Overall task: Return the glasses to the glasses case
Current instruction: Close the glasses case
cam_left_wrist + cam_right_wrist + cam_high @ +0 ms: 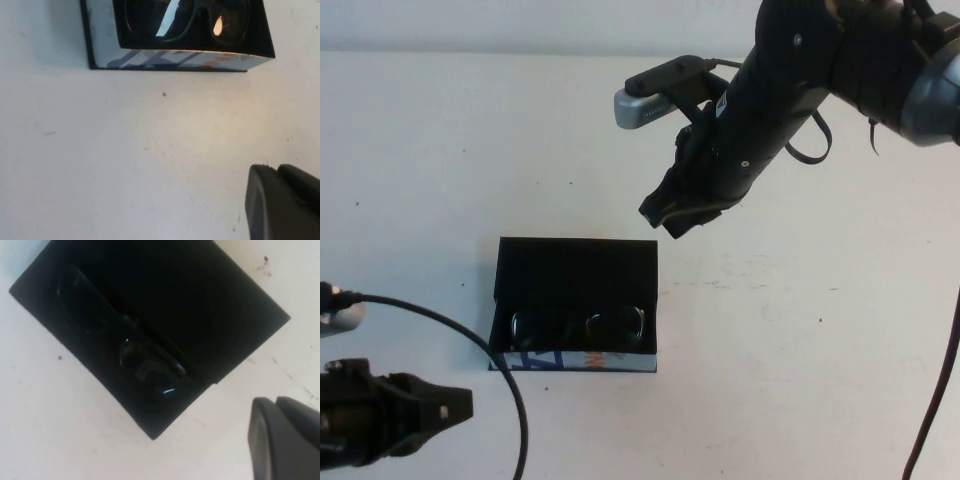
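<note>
The white table (pixel 800 330) fills the high view. The glasses case (pixel 578 262) is the largest thing on it, a little toward 7 o'clock from the table's centre, with its lid open and the printed front edge turned toward 6 o'clock. The glasses (pixel 580 326) lie inside the case, in the front part just behind that edge, with both lenses facing up.

The right gripper (pixel 682 205) hangs above the table at about 1 o'clock from the case, apart from it. Its fingers are pressed together and hold nothing. The left gripper (pixel 445 408) is low at 7 o'clock from the case, near the table edge; it touches nothing, and I cannot tell how wide it is.
</note>
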Robot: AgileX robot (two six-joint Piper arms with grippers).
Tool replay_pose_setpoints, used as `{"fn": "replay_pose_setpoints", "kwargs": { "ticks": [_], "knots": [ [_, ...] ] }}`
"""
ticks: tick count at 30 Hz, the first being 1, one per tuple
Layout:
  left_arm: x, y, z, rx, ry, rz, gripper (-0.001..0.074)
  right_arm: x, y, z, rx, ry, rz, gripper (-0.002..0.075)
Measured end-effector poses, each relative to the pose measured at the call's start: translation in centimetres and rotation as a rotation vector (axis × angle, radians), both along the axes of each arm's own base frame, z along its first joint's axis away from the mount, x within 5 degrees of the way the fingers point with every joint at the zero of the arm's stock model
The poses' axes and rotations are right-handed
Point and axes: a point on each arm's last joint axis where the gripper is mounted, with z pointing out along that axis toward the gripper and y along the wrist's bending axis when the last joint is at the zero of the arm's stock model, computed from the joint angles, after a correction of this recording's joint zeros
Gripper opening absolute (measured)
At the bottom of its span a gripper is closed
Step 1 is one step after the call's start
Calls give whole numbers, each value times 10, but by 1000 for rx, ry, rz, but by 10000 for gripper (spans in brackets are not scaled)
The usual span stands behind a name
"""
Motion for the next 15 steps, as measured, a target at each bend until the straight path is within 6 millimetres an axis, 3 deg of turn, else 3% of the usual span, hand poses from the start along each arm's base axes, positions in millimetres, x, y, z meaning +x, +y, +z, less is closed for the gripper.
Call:
{"fn": "replay_pose_setpoints", "kwargs": {
  "ticks": [4,8,15],
  "knots": [
    [22,-5,-15,-38,-5,-25,-4,7,-3,-2,21,-12,-25,-11],
    [43,-9,-37,-73,26,-26,-4,27,-2,-4,101,-27,-72,-11],
    [67,-40,-78,-68,71,-117,-4,65,6,-18,147,14,-87,-11]
  ]
}}
